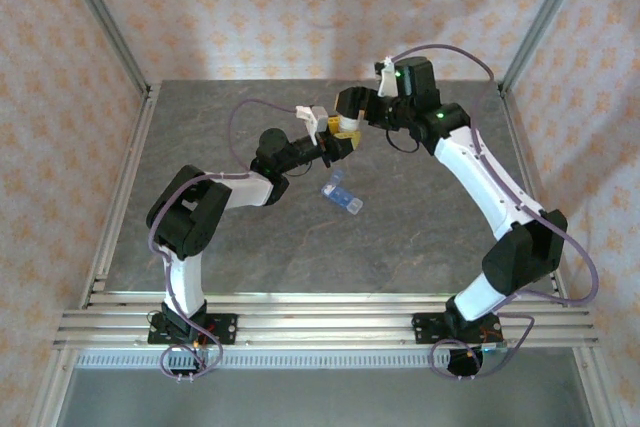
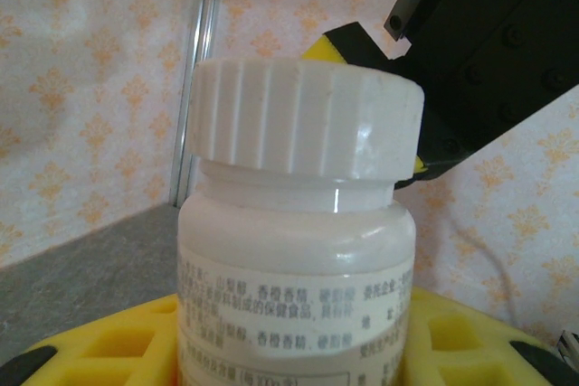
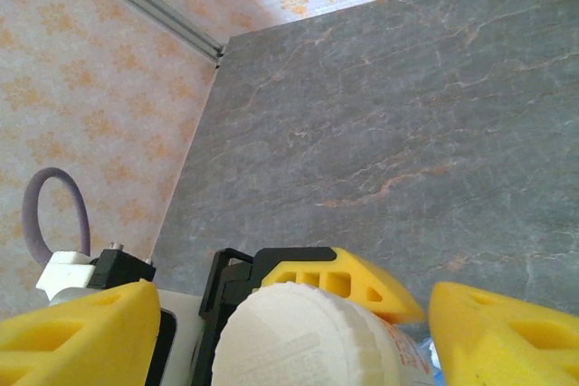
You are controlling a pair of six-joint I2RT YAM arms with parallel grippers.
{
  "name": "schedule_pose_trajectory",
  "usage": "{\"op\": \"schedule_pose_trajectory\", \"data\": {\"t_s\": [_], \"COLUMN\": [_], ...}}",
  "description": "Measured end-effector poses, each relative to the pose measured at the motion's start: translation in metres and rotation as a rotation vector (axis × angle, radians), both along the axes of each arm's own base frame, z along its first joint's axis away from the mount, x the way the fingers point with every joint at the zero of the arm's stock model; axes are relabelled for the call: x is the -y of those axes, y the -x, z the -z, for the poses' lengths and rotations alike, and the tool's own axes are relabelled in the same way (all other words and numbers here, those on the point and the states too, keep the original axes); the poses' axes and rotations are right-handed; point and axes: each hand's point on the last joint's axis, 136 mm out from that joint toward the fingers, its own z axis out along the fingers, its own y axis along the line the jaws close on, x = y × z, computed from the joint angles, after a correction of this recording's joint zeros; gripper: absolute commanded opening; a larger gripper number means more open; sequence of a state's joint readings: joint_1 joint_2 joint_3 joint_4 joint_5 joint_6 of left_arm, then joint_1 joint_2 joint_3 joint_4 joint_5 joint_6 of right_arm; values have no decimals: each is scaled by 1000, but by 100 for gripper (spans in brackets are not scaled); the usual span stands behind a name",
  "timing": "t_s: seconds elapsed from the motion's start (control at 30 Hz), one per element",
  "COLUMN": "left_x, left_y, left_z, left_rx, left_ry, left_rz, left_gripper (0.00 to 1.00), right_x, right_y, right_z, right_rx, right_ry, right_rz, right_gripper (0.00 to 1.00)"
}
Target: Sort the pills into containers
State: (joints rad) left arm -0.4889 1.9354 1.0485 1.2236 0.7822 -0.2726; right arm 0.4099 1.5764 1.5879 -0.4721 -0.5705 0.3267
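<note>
My left gripper [image 1: 333,143] is shut on a white pill bottle [image 2: 294,268] with a ribbed white cap [image 2: 303,119], holding it upright above the table's middle back. Its yellow fingers [image 2: 109,341] press on the bottle's lower body. My right gripper [image 1: 348,117] hangs over the cap [image 3: 303,336], open, one yellow finger [image 3: 77,336] on each side with a gap to the cap. The containers, a light-blue pill box [image 1: 342,197], lie on the table in front of both grippers. The pills are out of view.
The grey stone-patterned table [image 1: 420,237] is walled by patterned cloth on a metal frame, with posts at the back left [image 1: 110,22] and back right [image 1: 540,17]. Cables loop above both arms.
</note>
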Motion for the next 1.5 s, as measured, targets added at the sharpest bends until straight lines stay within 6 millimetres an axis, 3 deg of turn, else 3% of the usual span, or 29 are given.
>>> {"op": "schedule_pose_trajectory", "data": {"t_s": [0.3, 1.13, 1.5], "left_x": [0, 0, 0], "left_y": [0, -1, -1], "left_z": [-1, -2, 0], "left_rx": [3, 4, -7], "left_ry": [1, 3, 6], "left_rz": [0, 0, 1], "left_gripper": [0, 0, 0], "right_x": [8, -9, -4], "right_y": [-4, 8, 22], "right_z": [-2, -4, -20], "right_rx": [23, 36, 69], "right_ry": [43, 69, 59], "right_rz": [35, -6, -3], "right_gripper": [78, 76, 76]}}
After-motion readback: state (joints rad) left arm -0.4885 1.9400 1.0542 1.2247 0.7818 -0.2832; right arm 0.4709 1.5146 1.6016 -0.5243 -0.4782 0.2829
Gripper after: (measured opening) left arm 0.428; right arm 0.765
